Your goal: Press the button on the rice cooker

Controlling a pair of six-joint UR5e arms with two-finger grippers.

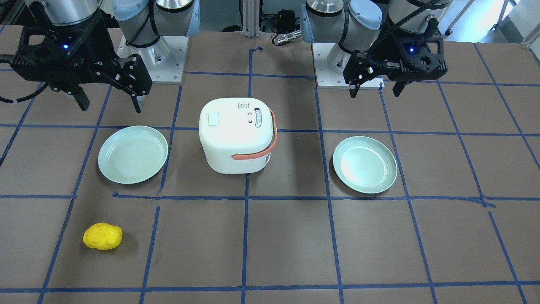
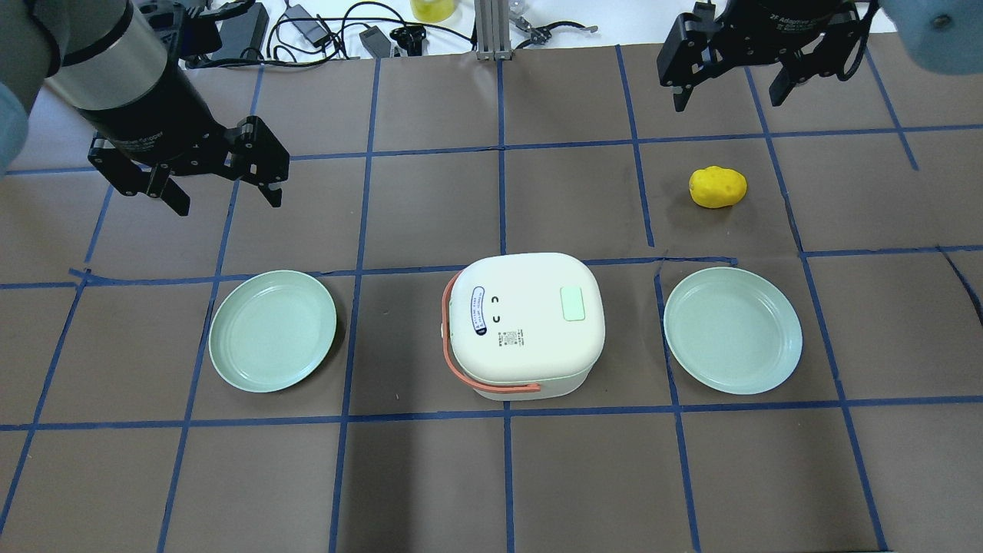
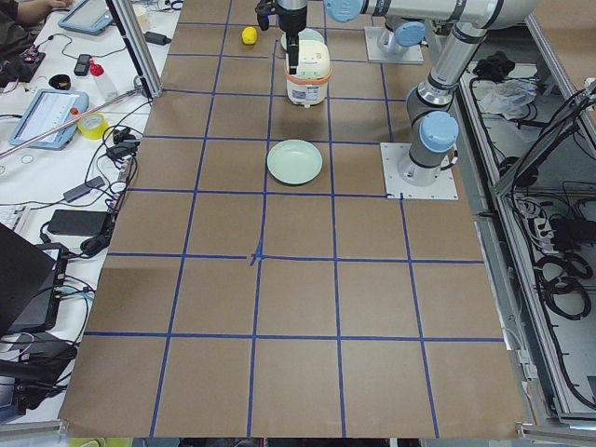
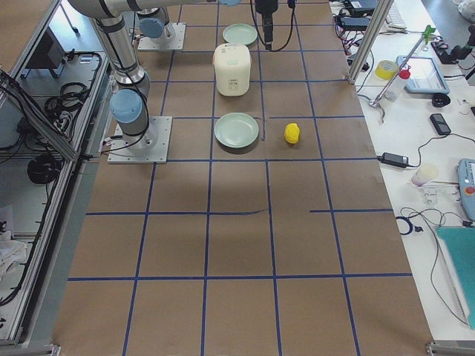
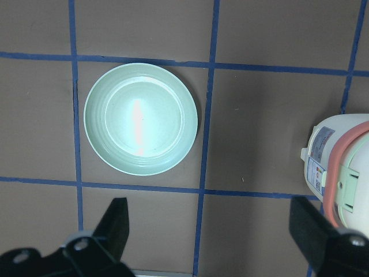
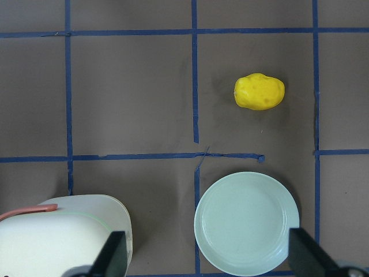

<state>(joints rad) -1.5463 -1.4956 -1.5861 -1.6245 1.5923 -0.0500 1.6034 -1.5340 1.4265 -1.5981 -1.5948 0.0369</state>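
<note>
The rice cooker point(image 5: 353, 190) runs off the right edge of the left wrist view and off the bottom edge of the right wrist view; the print on its lid label point(image 2: 478, 310) is too small to read; the right gripper point(image 2: 728, 104) is clipped above its fingers by the overhead view's top edge.

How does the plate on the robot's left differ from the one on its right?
The left plate lies on the handle side of the rice cooker; the right plate lies nearer the lid's green button. A yellow potato-like item sits past the right plate, farther from the robot; no such item lies by the left plate. Both are pale green, round and empty.
</note>
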